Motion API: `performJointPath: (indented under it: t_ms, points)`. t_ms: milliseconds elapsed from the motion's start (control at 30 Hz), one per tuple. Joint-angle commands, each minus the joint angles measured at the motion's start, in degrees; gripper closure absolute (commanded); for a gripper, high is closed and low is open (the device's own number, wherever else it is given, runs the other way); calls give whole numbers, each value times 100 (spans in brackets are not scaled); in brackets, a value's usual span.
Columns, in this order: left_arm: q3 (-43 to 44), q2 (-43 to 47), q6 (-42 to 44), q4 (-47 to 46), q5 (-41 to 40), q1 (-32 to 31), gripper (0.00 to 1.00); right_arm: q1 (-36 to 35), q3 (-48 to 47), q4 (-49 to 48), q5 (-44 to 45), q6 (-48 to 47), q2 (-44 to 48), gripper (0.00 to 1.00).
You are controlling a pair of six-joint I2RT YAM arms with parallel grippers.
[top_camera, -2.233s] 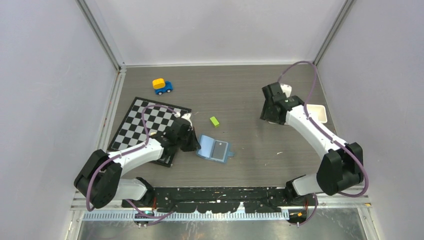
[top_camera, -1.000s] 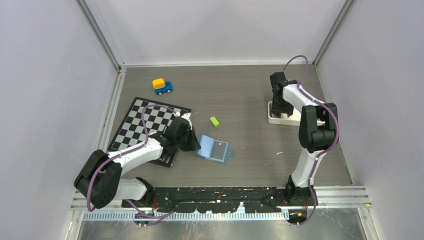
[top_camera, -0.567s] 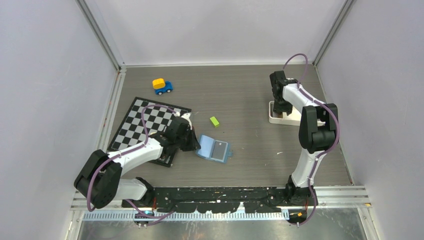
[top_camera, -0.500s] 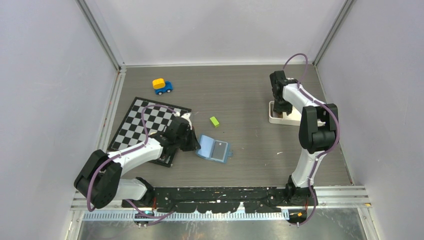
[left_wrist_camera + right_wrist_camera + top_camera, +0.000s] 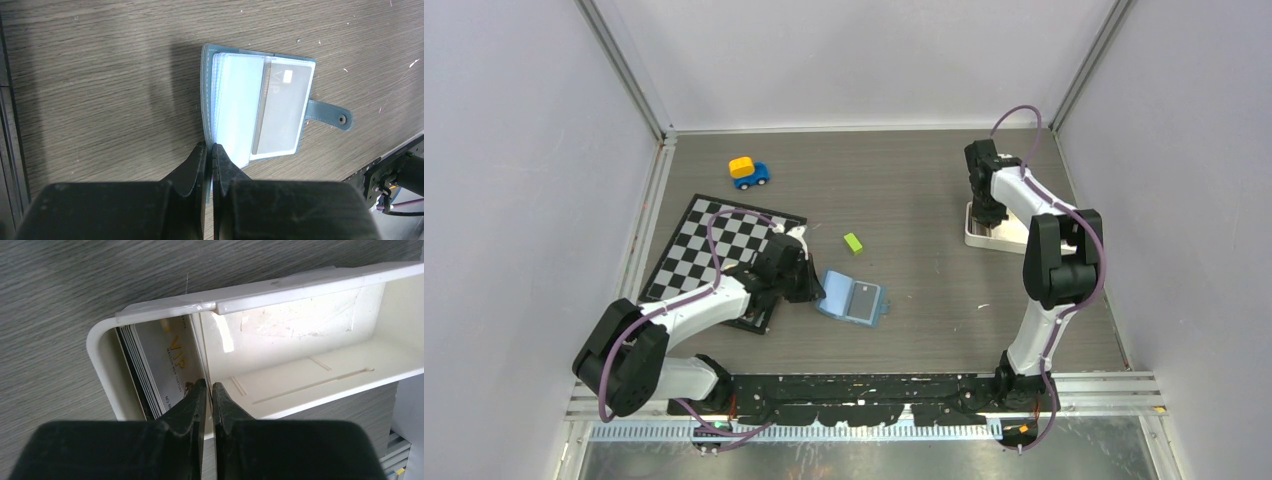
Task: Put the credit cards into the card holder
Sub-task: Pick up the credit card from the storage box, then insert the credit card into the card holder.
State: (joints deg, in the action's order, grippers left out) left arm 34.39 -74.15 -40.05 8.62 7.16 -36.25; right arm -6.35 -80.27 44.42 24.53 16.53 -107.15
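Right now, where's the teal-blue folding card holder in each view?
Top external: the teal-blue folding card holder lies open left of centre, right of the checkerboard mat.
Left wrist: centre, grey card in its right slot.
Right wrist: not in it.
Shared landmark: the left fingers pinching its edge.

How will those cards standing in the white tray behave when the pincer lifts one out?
The cards look thin, stiff and probably light, standing on edge in the white tray. Their glossy faces may be slippery, so one could slide from the right pincer. Packed together, a neighbour might drag along.
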Motion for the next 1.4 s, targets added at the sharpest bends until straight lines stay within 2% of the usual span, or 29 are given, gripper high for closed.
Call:
performJointPath:
  t_ms: [0,367,433,533,667,833,900,1000,1100,1367]
  points:
    - [51,-22,30,1,41,17,100,13,-287,54,-55,-4,414,87]
    - [24,34,40,64,-24,36,100,12,-565,393,-324,90,877,90]
    - [11,53,39,61,-37,38,100,17,-582,444,-454,142,988,94]
    - [-32,83,29,54,-47,74,100,4,-518,485,-938,321,1290,99]
    - [-97,78,33,22,-48,111,100,-26,-62,180,-2118,719,1899,100]
    - [-208,7,39,-101,7,221,100,-310,963,-635,-3769,1340,2635,99]
    - [-240,-23,41,-146,41,257,100,-604,1412,-1027,-4057,1598,2905,100]
    - [-277,-71,44,-174,65,311,100,-1191,2048,-1661,-4274,1987,3116,100]
    - [-340,-98,39,-236,95,349,100,-1748,2758,-2724,-4564,2512,3198,100]
    - [-427,-191,37,-348,190,408,100,-2667,3881,-4664,-5007,3405,2705,100]
